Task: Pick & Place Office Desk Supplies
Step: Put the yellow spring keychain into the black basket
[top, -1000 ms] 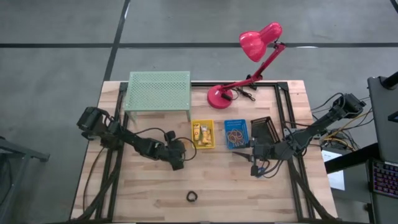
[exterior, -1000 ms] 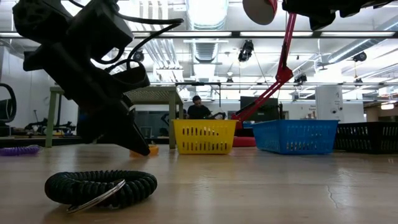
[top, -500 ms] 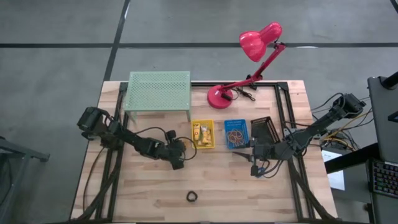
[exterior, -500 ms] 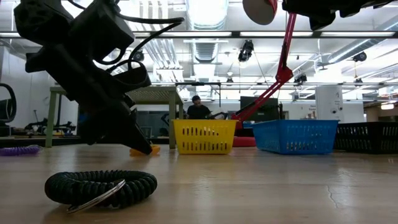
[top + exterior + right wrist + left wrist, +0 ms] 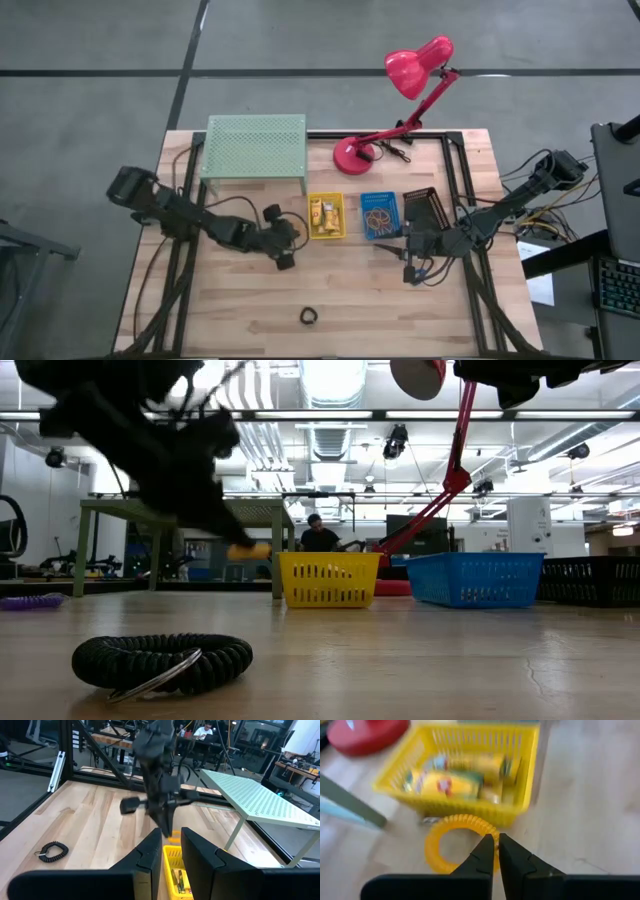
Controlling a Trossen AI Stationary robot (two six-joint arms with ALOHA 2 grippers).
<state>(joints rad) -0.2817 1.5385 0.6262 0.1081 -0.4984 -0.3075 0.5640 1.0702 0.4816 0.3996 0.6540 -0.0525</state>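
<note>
My left gripper (image 5: 284,259) (image 5: 496,842) hangs above the table just left of the yellow basket (image 5: 326,216) and is shut on a yellow coiled ring (image 5: 455,840) (image 5: 248,550). The basket holds yellow packets (image 5: 455,782). A black coiled ring with a metal key ring (image 5: 309,317) (image 5: 160,660) lies flat near the table's near edge. My right gripper (image 5: 408,268) (image 5: 172,851) waits right of the blue basket (image 5: 380,215), open, with nothing between its fingers. My left gripper pinches the yellow ring's coiled band (image 5: 481,826) between its two fingers, on the side of the loop nearest the gripper. The fingers slant down toward the yellow basket. The ring is lifted clear of the table and sticks out beyond the fingertips.
A black basket (image 5: 425,208) stands right of the blue one. The pale green mesh shelf (image 5: 255,145) and the pink-red desk lamp (image 5: 400,100) stand at the far edge. A purple coil (image 5: 30,601) lies at the left of the low view. Bare wood stretches along the near edge.
My left gripper has risen from the table top and tipped a little, taking the yellow coiled ring with it. The ring lay on the wood beside the yellow basket and now hangs clear of it. My right arm has kept still.
</note>
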